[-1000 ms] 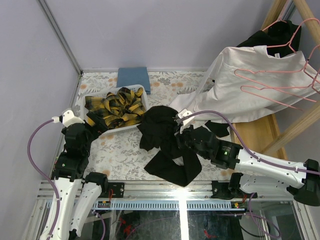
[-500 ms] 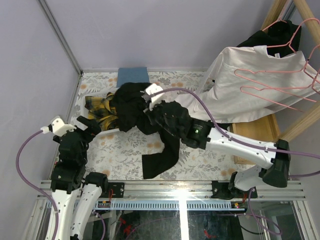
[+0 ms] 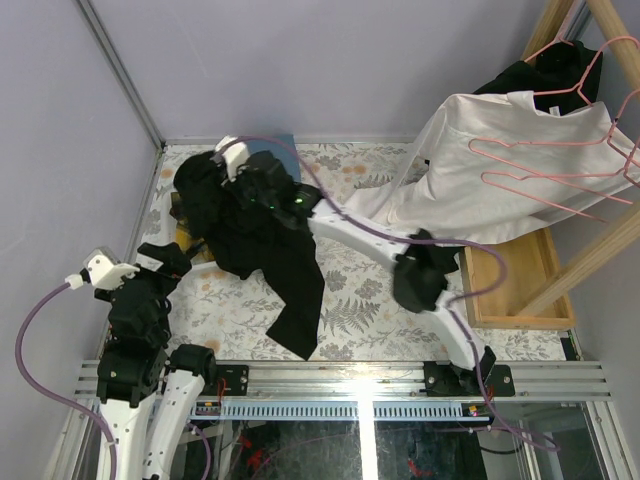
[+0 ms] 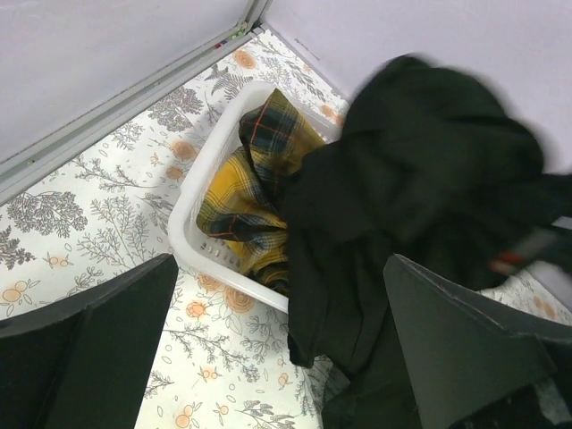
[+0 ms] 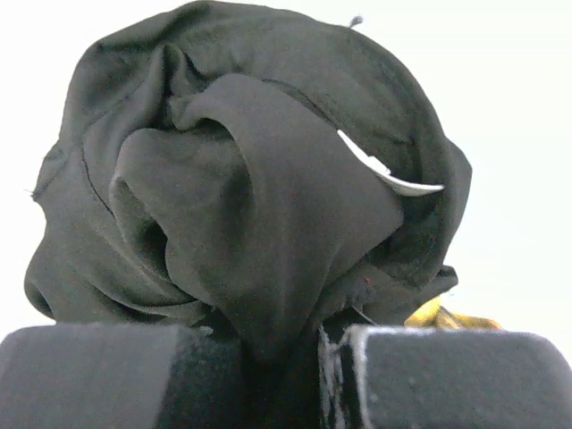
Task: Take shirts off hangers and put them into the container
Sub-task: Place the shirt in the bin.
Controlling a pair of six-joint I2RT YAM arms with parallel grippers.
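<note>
Left gripper (image 3: 172,262) was noted spread wide and empty, just beside the white basket (image 4: 190,210). A plaid shirt (image 4: 237,188) was seen inside. The black shirt (image 3: 262,240) was held clamped in the right gripper (image 5: 279,353), bunched directly over the basket, its tail draped toward the near right.

Colours I'm logging here: mostly black, white, pink.
Plain black shirt (image 3: 290,290); yellow-and-black plaid shirt (image 4: 241,192); white basket (image 4: 190,214); white long-sleeved shirt (image 3: 500,170); pink hangers (image 3: 560,165); tabletop (image 3: 365,300) white with grey fern and orange flower print.
</note>
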